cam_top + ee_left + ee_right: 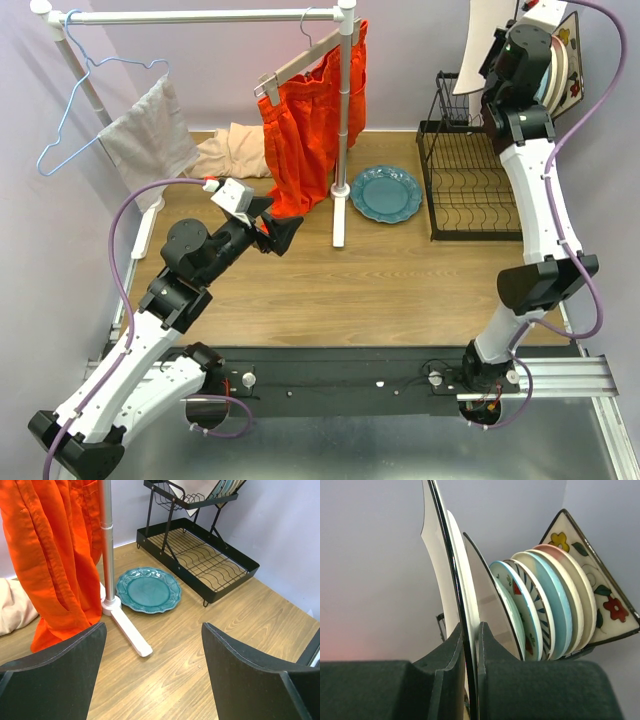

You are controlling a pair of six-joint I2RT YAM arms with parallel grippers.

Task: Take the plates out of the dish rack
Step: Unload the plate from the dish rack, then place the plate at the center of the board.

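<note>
High at the back right, my right gripper [470, 630] is shut on the rim of a white square plate [442, 565] with a dark edge, which stands upright over the black wire dish rack [470, 190]. Behind it, on the upper shelf, stand another white square plate [487, 595], several round plates [550, 600] and a flowered square plate [602, 595]. A teal plate [386, 193] lies flat on the table left of the rack. My left gripper [154, 650] hangs open over the bare wood, well short of the teal plate [148, 590].
A white clothes rail [343, 120] stands mid-table, its foot beside the teal plate, with an orange garment [305, 130] hanging from it. A grey cloth [150, 135] hangs on a blue hanger at the left. A beige cloth [235, 150] lies at the back.
</note>
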